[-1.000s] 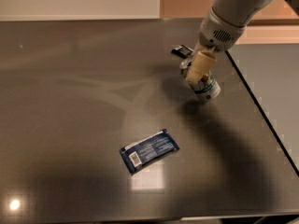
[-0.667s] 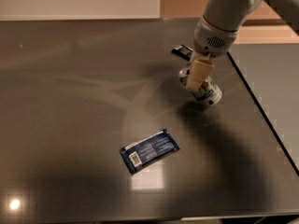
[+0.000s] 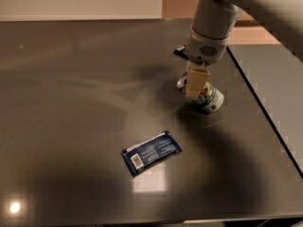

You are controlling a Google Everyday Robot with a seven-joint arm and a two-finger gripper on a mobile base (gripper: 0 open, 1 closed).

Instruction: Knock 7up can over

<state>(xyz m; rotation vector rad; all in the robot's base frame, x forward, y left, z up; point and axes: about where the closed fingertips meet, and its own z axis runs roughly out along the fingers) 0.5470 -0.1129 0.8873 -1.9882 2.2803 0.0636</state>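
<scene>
The 7up can (image 3: pixel 208 98) lies on its side on the dark table (image 3: pixel 71 103), right of centre. Its silver top points back left and its base points front right. My gripper (image 3: pixel 194 90) hangs straight down from the grey wrist and sits right over the can's top end, touching or nearly touching it. It hides part of the can.
A flat dark-blue packet (image 3: pixel 151 152) with a white label lies on the table in front of and left of the can. The table's right edge (image 3: pixel 258 98) runs diagonally just right of the can. A small dark object (image 3: pixel 180 51) sits behind the wrist.
My arm has moved a little forward and down over the can. The can has shifted slightly to the front and now lies flat on its side.
</scene>
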